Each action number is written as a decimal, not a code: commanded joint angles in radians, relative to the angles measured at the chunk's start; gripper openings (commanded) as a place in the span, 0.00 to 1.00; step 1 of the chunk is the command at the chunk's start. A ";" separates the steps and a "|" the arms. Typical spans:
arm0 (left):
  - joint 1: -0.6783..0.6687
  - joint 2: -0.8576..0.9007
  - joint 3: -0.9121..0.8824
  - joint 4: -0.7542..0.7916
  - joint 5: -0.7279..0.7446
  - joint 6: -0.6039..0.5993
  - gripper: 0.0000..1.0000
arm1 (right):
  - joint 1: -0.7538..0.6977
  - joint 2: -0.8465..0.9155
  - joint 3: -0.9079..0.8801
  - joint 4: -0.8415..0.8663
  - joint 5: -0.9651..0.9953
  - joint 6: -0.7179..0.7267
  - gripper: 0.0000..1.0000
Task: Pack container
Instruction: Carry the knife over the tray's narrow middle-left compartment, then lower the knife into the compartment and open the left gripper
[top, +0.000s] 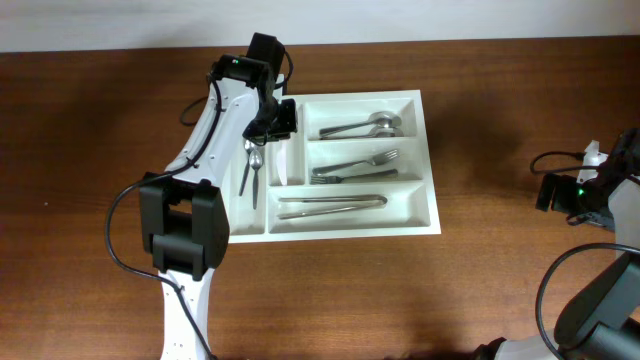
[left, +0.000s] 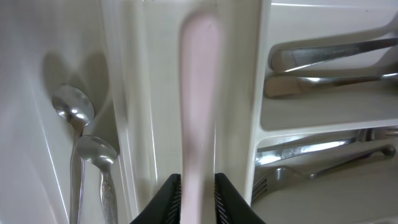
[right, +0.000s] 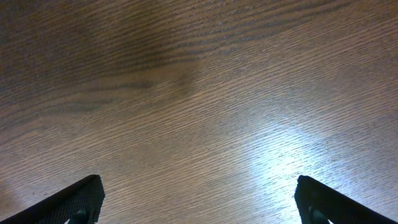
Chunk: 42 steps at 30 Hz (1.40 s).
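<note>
Two spoons (left: 81, 124) lie in the leftmost narrow slot of the container (top: 350, 231), mid-table. My left gripper (left: 198, 182) is over the next slot, fingers flanking a pale blurred handle (left: 199, 93); can't tell if I'm gripping. My right gripper (right: 199, 190) is far right, spread wide over the wood table (right: 205, 93).

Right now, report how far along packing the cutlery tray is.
Done: the tray holds spoons on top, forks in the middle, long pieces at the bottom and two small spoons in its leftmost slot. In hand: the left gripper is over the second narrow slot with a pale, blurred utensil between its fingers; grip unclear. Left: that slot looks otherwise unfilled. The right gripper is open over the table.
</note>
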 joint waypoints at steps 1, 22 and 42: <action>0.004 -0.014 -0.019 0.005 -0.011 -0.003 0.21 | 0.000 0.005 0.000 0.002 -0.010 -0.003 0.99; 0.043 -0.117 0.331 -0.183 -0.011 0.225 0.99 | 0.000 0.005 0.000 0.002 -0.009 -0.003 0.99; -0.071 -0.580 0.338 -0.505 -0.154 0.150 0.99 | 0.000 0.005 0.000 0.002 -0.010 -0.003 0.99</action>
